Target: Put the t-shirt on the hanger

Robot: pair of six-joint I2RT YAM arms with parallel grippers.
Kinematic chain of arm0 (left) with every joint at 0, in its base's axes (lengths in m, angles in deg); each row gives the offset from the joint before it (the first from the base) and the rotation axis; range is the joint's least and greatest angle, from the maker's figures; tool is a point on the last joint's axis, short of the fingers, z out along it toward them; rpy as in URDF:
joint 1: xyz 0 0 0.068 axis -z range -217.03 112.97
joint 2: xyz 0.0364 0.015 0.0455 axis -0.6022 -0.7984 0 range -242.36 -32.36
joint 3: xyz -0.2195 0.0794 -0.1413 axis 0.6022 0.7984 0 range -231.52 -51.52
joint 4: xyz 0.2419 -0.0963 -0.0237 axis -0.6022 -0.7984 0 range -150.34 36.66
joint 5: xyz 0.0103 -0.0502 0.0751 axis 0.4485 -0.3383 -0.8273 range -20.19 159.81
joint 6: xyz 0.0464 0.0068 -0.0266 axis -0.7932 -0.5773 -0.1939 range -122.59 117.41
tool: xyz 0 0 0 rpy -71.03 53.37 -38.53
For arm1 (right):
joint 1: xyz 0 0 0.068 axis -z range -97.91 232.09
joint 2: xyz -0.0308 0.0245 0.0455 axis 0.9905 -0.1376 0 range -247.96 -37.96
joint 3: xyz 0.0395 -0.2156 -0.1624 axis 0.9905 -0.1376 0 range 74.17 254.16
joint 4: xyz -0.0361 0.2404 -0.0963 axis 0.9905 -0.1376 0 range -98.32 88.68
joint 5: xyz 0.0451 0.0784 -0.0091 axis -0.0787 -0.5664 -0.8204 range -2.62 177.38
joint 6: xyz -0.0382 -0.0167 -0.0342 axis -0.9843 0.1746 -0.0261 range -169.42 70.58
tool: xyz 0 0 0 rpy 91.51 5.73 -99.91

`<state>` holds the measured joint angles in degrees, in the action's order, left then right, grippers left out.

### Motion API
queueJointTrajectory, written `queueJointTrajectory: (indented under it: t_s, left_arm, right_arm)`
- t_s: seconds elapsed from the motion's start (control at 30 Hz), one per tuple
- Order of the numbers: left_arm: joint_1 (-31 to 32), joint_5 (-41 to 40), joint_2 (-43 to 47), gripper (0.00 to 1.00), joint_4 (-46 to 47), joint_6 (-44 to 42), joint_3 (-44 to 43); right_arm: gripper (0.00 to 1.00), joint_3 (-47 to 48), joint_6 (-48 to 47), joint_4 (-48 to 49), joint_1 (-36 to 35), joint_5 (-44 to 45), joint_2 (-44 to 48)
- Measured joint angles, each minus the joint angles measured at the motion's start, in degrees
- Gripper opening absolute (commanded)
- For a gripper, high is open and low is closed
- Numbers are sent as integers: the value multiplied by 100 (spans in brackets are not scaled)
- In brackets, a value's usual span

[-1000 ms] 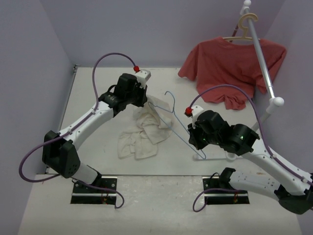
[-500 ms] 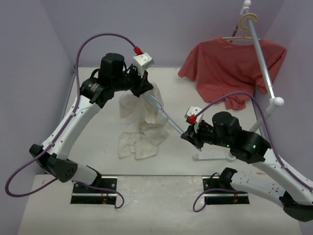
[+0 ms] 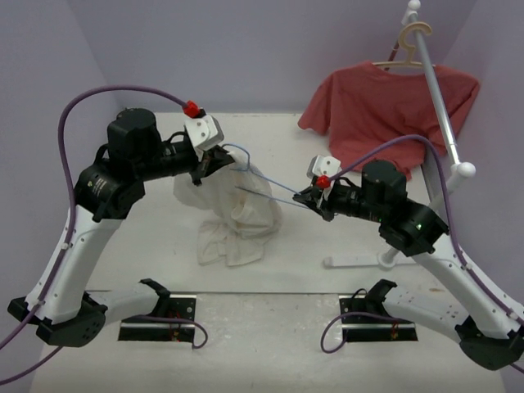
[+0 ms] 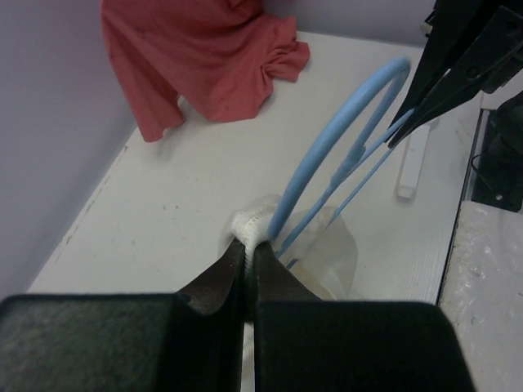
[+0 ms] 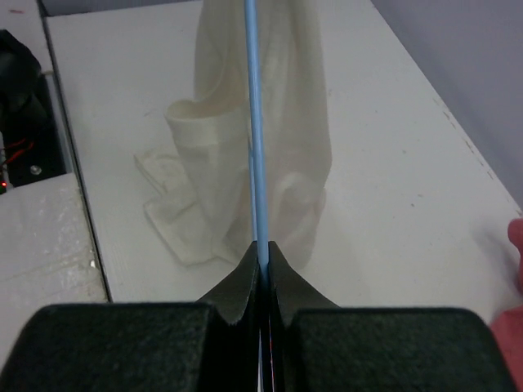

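The cream-white t-shirt (image 3: 233, 205) is held up by its top edge above the middle of the tabletop (image 3: 155, 237), slightly towards the left edge. Its upper part hangs in wrinkled folds, and its lower part is bunched on the surface closer to the near edge. A small gather of the cloth is pinched between the fully closed fingers of the left gripper (image 4: 249, 245).

The light-blue wire hanger (image 5: 254, 122) is carried in the air between the two arms, lying nearly level. Its curved hook is seen just beside the left fingertips, against the gathered cloth. Whether any wire runs inside the cloth cannot be told. At the far end of the hanger, one thin wire is clamped between the closed jaws of the right gripper (image 5: 261, 245), above the tabletop and right of the middle.

Towards the far right corner, a red t-shirt (image 3: 385, 115) is draped on a tan wooden hanger (image 3: 409, 41). That hanger is hooked over the slanted white rail of a rack (image 3: 438, 98), whose base bar rests on the tabletop near the right arm.
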<state>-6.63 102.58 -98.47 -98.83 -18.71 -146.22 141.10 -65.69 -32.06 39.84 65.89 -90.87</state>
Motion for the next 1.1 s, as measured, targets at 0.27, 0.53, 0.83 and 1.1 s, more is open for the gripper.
queueJointTrajectory:
  t_s: [0.27, 0.53, 0.83, 1.1]
  left_arm:
    - [0, 861, -813, 0, 225, 162, -286]
    - [7, 808, -933, 40, 324, 525, -333]
    - [4, -349, -111, 100, 891, 893, 21]
    - [38, -2560, -35, 100, 1045, 1219, 153]
  right_arm:
    - [0, -990, 441, 1550, 1, -993, -245]
    - [0, -2217, 1097, 3574, 5, -920, -2]
    - [0, -3307, 1675, 5728, 27, -1018, 49]
    - [0, -3454, 2267, 6953, 129, -1120, -475]
